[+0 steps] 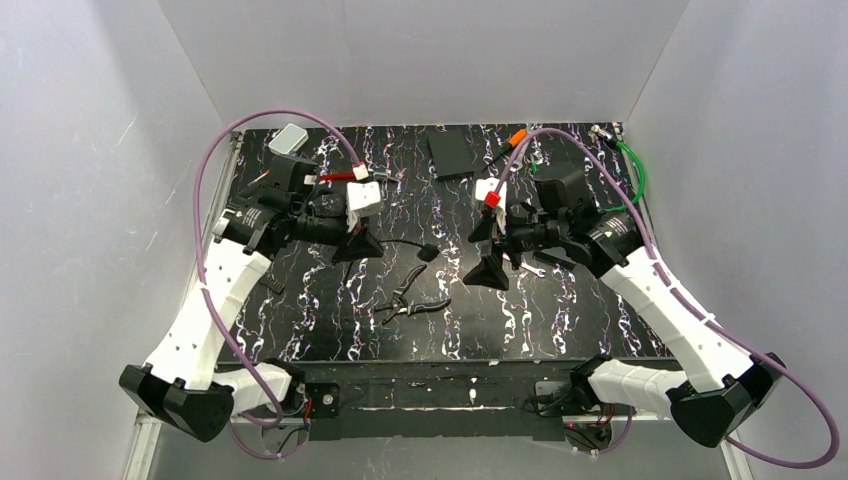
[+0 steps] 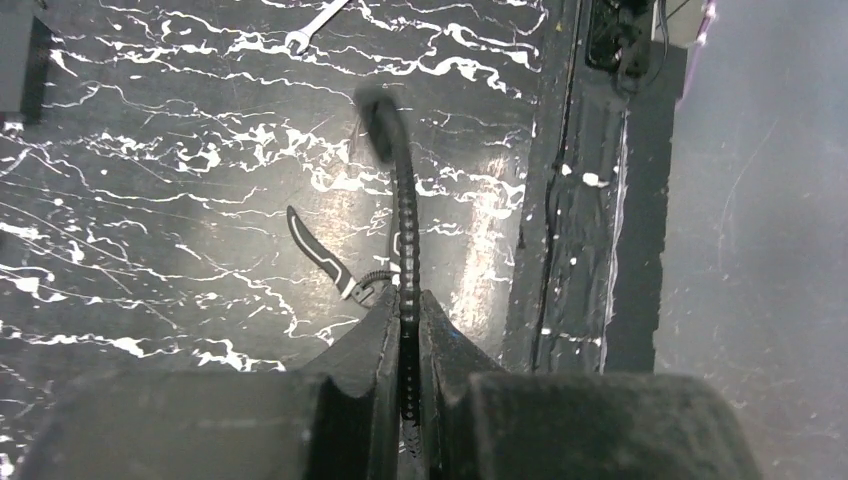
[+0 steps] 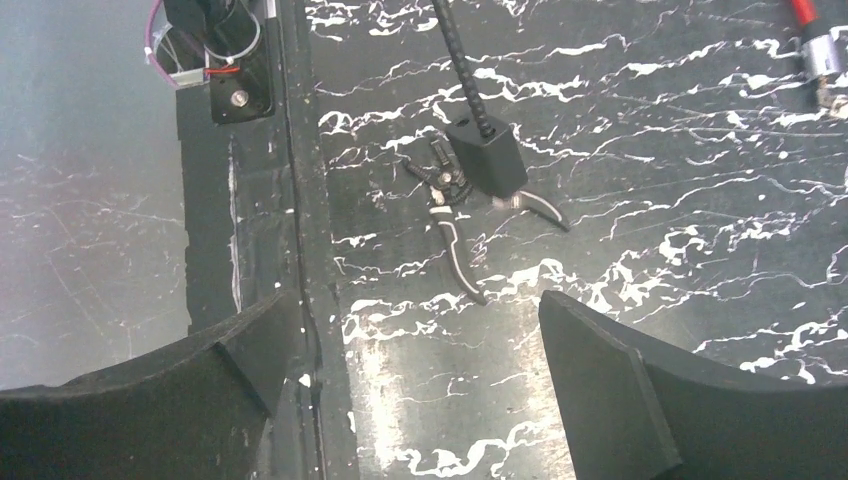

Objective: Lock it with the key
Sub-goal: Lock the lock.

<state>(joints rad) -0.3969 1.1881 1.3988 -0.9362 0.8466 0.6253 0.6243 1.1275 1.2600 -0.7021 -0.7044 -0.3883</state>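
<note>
My left gripper (image 1: 357,245) (image 2: 403,310) is shut on a black ribbed cable (image 2: 400,220) and holds it above the table. The cable runs right to a black block-shaped lock head (image 1: 428,252) (image 3: 485,155), which hangs blurred at the cable's far end in the left wrist view (image 2: 375,105). My right gripper (image 1: 490,270) (image 3: 415,320) is open and empty, to the right of the lock head and apart from it. I cannot make out a key in any view.
Black-handled pliers (image 1: 408,300) (image 3: 455,230) lie on the marbled table below the lock head. A small wrench (image 1: 530,268) (image 2: 318,22) lies near the right gripper. A black pad (image 1: 455,155), a grey box (image 1: 290,138) and an orange-tipped tool (image 1: 517,137) sit at the back.
</note>
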